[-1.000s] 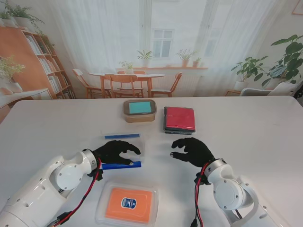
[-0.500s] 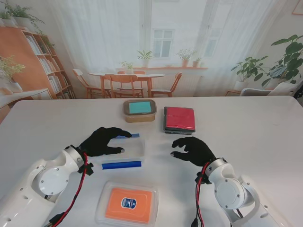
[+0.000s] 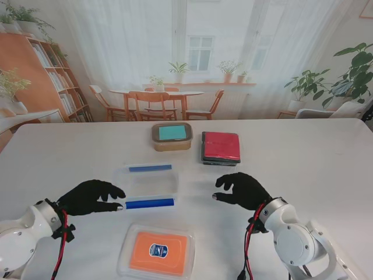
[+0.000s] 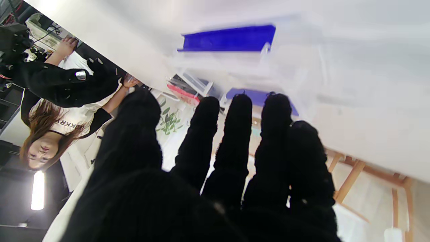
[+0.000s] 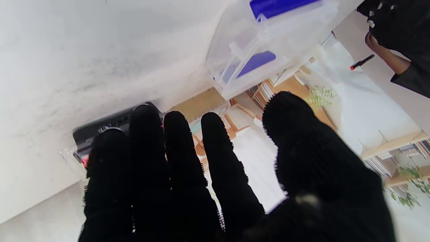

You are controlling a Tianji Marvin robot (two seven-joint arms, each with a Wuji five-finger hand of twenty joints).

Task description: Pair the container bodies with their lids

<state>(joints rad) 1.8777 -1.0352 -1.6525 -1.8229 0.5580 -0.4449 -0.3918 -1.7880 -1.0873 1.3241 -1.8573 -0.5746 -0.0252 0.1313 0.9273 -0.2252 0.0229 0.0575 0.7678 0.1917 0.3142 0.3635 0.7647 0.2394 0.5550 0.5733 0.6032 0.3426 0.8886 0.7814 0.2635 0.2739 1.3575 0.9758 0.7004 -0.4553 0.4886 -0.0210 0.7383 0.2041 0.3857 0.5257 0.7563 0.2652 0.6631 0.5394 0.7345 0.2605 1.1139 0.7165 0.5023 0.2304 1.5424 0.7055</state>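
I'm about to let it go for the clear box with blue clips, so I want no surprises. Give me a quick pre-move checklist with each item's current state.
1. Left robot hand free: ok, fingers apart, holding nothing.
2. Right robot hand free: ok, open, off the table items.
3. Clear box with blue clips reachable: ok, it sits between both hands, untouched.
4. Box already lidded: cannot tell, the clear plastic hides it.
5. Orange lidded container out of the path: ok, it lies nearer to me than the box.
6. Teal-lidded container and red-lidded container out of the path: ok, both lie farther from me.
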